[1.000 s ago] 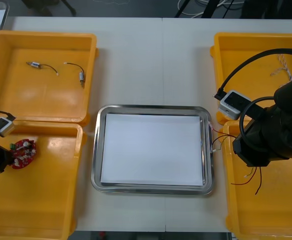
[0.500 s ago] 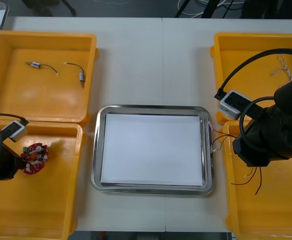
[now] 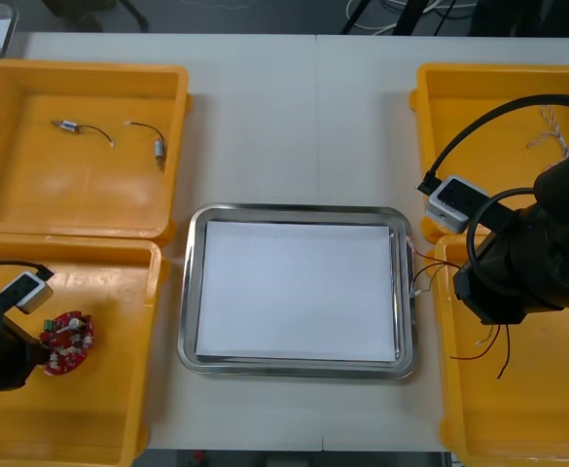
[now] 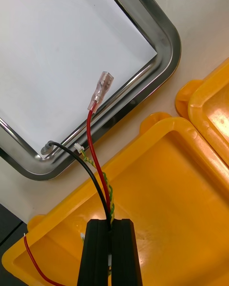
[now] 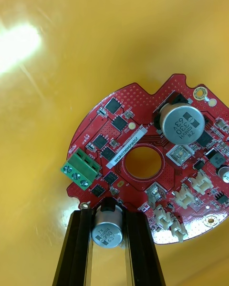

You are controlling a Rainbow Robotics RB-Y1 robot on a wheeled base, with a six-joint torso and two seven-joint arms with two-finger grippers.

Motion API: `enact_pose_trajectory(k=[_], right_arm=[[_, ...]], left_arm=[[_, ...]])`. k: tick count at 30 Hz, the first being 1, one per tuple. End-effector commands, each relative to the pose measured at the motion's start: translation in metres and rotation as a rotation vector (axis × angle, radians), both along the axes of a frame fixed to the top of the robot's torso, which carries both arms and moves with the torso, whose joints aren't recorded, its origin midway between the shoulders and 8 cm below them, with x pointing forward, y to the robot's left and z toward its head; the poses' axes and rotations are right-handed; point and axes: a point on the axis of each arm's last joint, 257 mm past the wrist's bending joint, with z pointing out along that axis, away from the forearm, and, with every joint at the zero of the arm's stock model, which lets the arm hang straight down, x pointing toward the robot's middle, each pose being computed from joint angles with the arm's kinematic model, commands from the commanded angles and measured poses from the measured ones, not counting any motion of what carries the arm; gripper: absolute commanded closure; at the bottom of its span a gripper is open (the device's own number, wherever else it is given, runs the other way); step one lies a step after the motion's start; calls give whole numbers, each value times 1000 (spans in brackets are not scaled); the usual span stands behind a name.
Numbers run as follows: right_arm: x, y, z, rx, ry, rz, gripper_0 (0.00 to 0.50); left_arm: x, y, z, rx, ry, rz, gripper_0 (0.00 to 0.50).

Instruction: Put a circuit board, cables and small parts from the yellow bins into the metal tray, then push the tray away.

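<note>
circuit board (image 5: 121, 126) (label unreadable) in left gripper (image 5: 108, 215); cables (image 4: 97, 169) in right gripper (image 4: 110, 225)

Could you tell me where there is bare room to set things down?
Free: the tray's white inside, and the table beyond it between the far bins. Crowded: the tray's right rim, overhung by cables in the right gripper; the near left bin, where the left gripper holds the board.

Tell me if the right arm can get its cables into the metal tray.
Probably yes. The right gripper, shut on the cables, hangs over the near right yellow bin beside the metal tray; the cable ends overlap its rim, nothing between.
</note>
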Motion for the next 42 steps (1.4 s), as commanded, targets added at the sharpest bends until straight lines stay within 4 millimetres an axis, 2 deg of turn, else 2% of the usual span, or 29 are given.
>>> enact_pose_trajectory(k=[1, 14, 17, 19, 20, 21, 22, 23, 24, 26, 35, 38, 42], right_arm=[[5, -7, 10, -19, -34, -30, 500], [5, -8, 10, -19, -34, -34, 500], [5, -8, 10, -18, -34, -36, 500], [5, -7, 10, -17, -33, -35, 500], [5, -7, 10, -17, -33, -35, 500], [5, -7, 10, -17, -33, -35, 500], [5, -7, 10, -17, -33, -35, 500], [5, -7, 10, -17, -33, -35, 500], [5, -7, 10, -17, -33, -35, 500], [5, -7, 10, -16, -33, -36, 500], [5, -7, 10, -14, -33, -36, 500], [5, -6, 10, -14, -32, -35, 500], [5, -6, 10, -14, -32, -35, 500]], left_arm=[[-3, 10, 6, -11, -2, 100, 500], [-6, 26, 5, 45, -13, 90, 494], [-7, 28, 3, 49, -15, 94, 423], [-6, 28, 4, 51, -18, 95, 332], [-6, 29, 4, 54, -20, 97, 213], [-6, 30, 3, 56, -19, 98, 130], [-5, 30, 4, 56, -21, 99, 99], [-5, 30, 4, 57, -21, 101, 42], [-5, 30, 4, 58, -22, 100, 18], [-4, 30, 5, 58, -25, 102, 0], [3, 24, 14, 52, -32, 98, 0], [5, 24, 23, 66, -25, 99, 0], [9, 28, 46, 101, -14, 108, 0]])
